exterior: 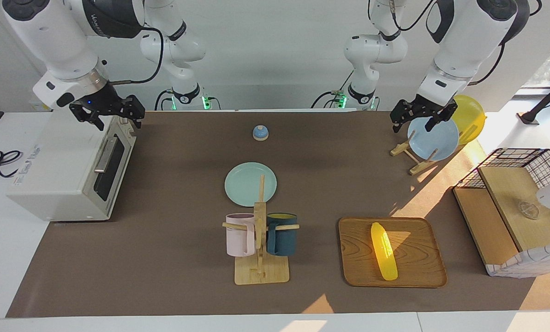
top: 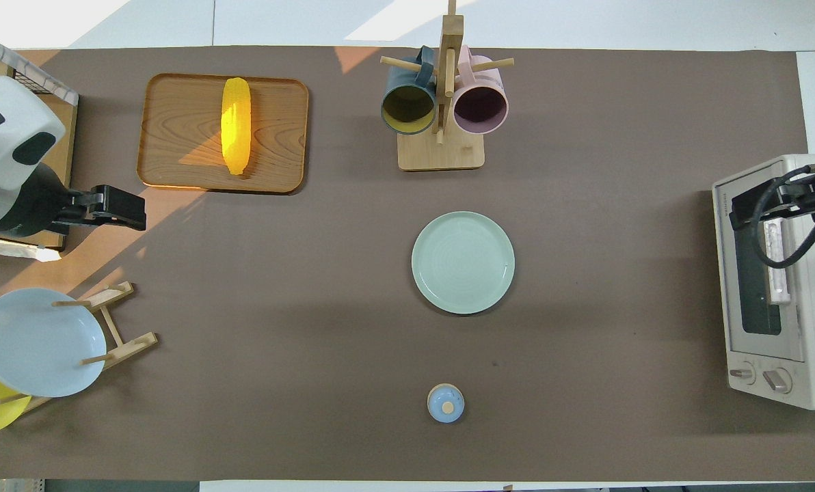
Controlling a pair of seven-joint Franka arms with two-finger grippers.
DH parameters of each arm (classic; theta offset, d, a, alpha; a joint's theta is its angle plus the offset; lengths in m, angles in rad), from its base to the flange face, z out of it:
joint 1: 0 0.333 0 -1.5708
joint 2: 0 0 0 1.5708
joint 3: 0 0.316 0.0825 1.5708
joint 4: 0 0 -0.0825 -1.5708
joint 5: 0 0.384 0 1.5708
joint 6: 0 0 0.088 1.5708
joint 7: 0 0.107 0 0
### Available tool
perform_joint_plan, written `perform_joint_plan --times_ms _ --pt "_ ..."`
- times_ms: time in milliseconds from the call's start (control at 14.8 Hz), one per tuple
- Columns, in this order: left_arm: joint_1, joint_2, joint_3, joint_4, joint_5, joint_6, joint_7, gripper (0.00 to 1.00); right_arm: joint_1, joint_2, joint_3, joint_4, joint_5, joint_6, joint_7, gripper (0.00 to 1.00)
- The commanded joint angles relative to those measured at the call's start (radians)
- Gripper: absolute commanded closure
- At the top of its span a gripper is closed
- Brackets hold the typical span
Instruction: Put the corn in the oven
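Observation:
The yellow corn (exterior: 384,251) lies on a wooden tray (exterior: 418,272) toward the left arm's end of the table; the overhead view also shows the corn (top: 236,133) on the tray (top: 277,137). The white oven (exterior: 49,184) stands at the right arm's end with its dark-glass door shut, and it shows in the overhead view (top: 790,342) too. My right gripper (exterior: 117,121) is open and empty in the air over the oven's top front edge (top: 749,208). My left gripper (exterior: 413,123) (top: 130,213) is open and empty, raised near the plate rack.
A mug rack (exterior: 260,272) holds a pink and a dark blue mug. A green plate (exterior: 245,186) lies nearer to the robots, and a small blue bell (exterior: 260,133) nearer still. A rack with a blue plate (exterior: 434,138) and a wire basket (exterior: 519,203) stand at the left arm's end.

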Motion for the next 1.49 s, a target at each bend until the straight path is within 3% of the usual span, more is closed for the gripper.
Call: perform_joint_plan --times_ms 0,676,744,879,947,1217,1420 --pt "-0.003 0.004 0.005 0.01 -0.008 0.003 -0.001 0.0 0.0 -0.014 0.001 -0.016 0.012 0.017 0.014 0.0" --pt "0.0 0.004 0.005 0.01 -0.009 0.009 0.0 0.0 -0.013 -0.032 -0.001 -0.056 0.01 0.023 -0.002 0.0" --pt "0.0 0.006 0.005 0.01 -0.009 0.009 0.0 0.0 -0.018 -0.046 -0.004 -0.097 0.01 0.073 -0.019 0.11" --pt "0.0 0.006 0.005 0.01 -0.009 0.012 0.0 0.0 -0.078 -0.083 -0.008 -0.183 0.012 0.121 -0.147 0.92" --pt "0.0 0.004 0.006 0.01 -0.009 0.013 0.0 0.0 -0.092 -0.103 -0.008 -0.227 0.013 0.158 -0.184 1.0" --pt "0.0 0.006 0.006 0.01 -0.009 0.015 0.0 0.0 -0.121 -0.178 -0.013 -0.419 0.001 0.319 -0.169 1.0" --pt "-0.001 0.004 0.006 0.01 -0.008 0.015 0.002 0.0 -0.124 -0.148 -0.013 -0.448 -0.022 0.391 -0.151 1.0"
